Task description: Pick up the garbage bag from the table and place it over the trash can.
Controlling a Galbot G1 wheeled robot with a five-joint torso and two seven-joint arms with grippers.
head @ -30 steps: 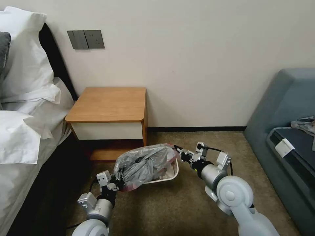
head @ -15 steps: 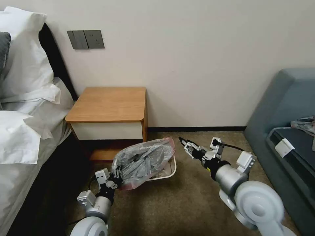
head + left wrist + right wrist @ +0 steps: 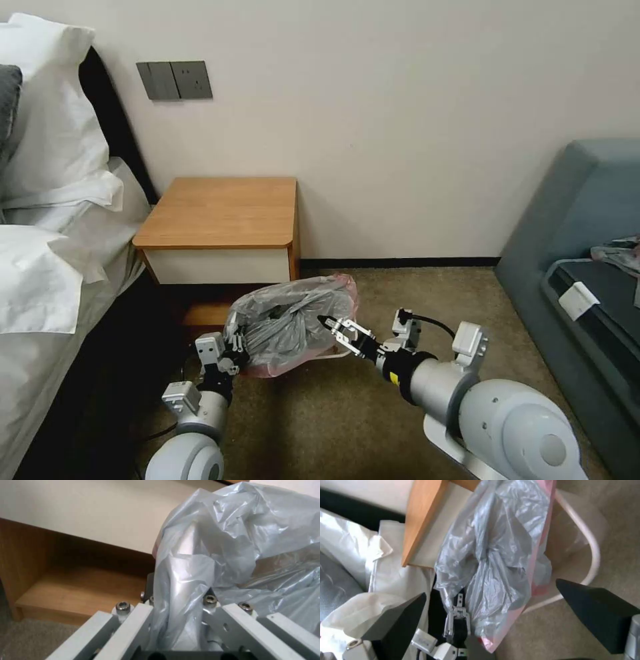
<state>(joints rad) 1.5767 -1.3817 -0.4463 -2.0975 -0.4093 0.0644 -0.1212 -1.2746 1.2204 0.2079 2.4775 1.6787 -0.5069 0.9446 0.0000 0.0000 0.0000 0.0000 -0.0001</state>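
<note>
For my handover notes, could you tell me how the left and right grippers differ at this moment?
The left gripper is shut on the garbage bag at its near edge; the right gripper is open and holds nothing. The left sits by the table's low shelf; the right reaches in from the carpet side, over the trash can. Both point at the bag.

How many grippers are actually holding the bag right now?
1. The left gripper is shut on the garbage bag at its near-left edge, over the trash can. The right gripper is at the bag's right side with fingers open, not gripping.
</note>
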